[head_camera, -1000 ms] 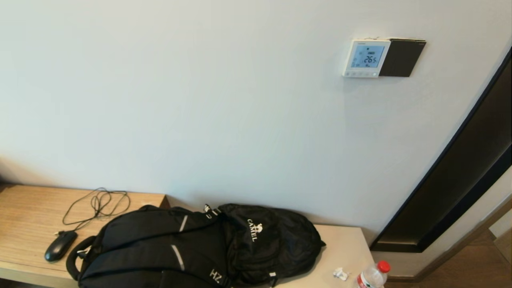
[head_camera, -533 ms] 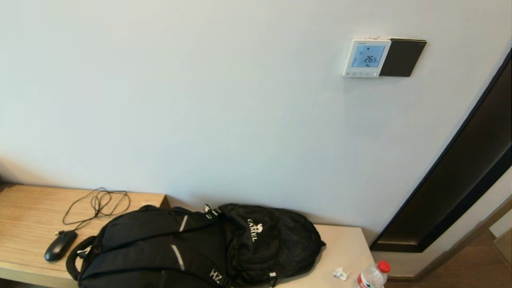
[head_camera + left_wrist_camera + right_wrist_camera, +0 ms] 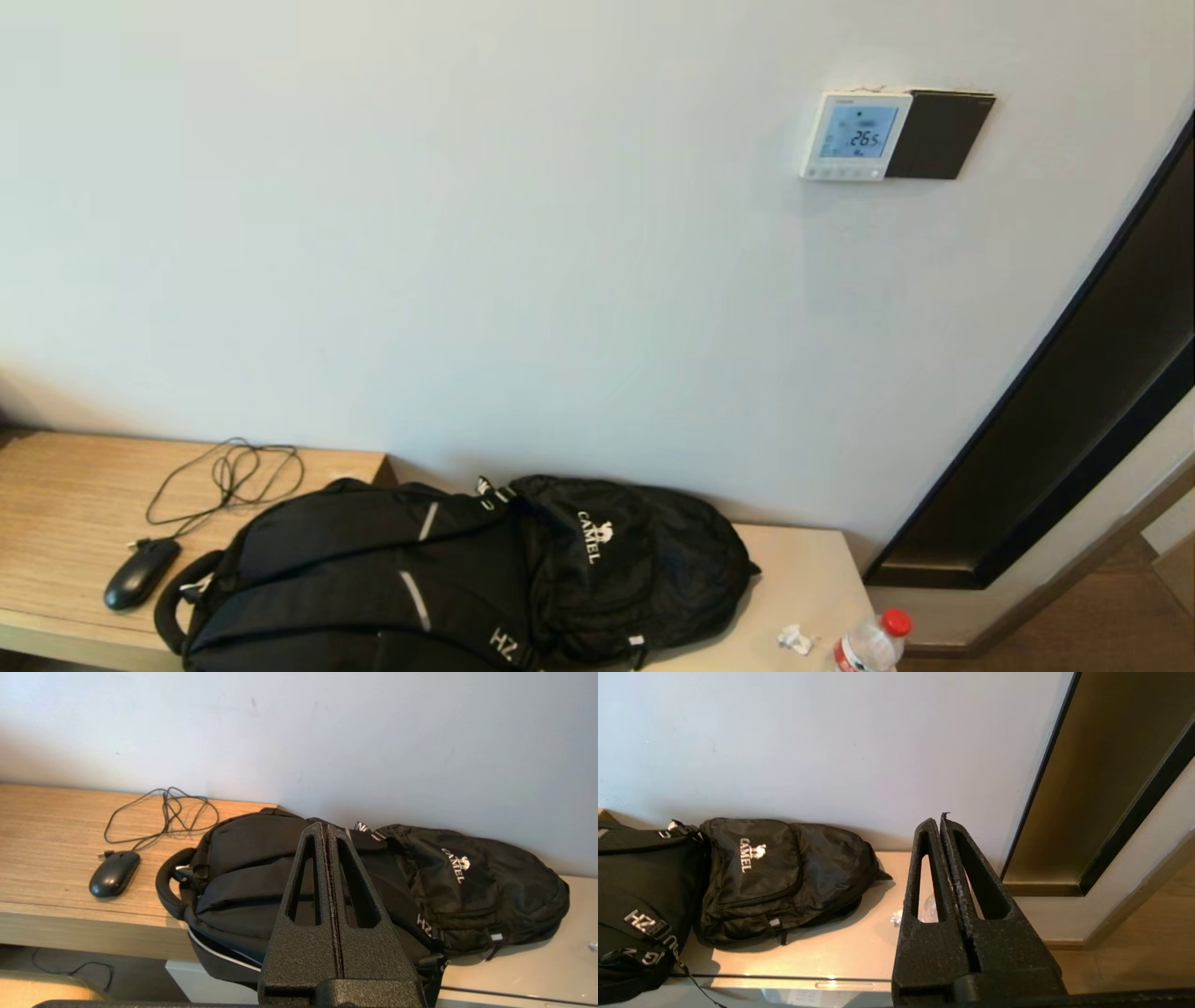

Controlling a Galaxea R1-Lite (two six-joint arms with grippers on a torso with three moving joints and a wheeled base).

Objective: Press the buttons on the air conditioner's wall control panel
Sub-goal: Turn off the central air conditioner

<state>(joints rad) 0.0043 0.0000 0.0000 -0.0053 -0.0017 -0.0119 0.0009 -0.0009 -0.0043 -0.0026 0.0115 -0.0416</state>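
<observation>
Left hand (image 3: 327,828): fingers pressed together, holding nothing; it hangs above the backpack, seen only in its own wrist view.
Right hand (image 3: 941,819): fingers closed flat against each other, empty; low near the right end of the tabletop, facing the wall.
Control panel (image 3: 854,135): white square unit high on the wall (image 3: 467,233), upper right in the head view, well above both hands; lit pale-blue screen reads 26.5.
Buttons (image 3: 843,173): small row along the panel's bottom edge; probably five, too small to count surely.
Black plate (image 3: 938,135): touching the panel's right side.
Backpack (image 3: 448,579): black, lying across the tabletop (image 3: 65,495).
Mouse (image 3: 140,573): black, left of the backpack, its cord looped behind.
Bottle (image 3: 868,644): red cap, at the tabletop's right end, beside a crumpled white scrap (image 3: 795,638).
</observation>
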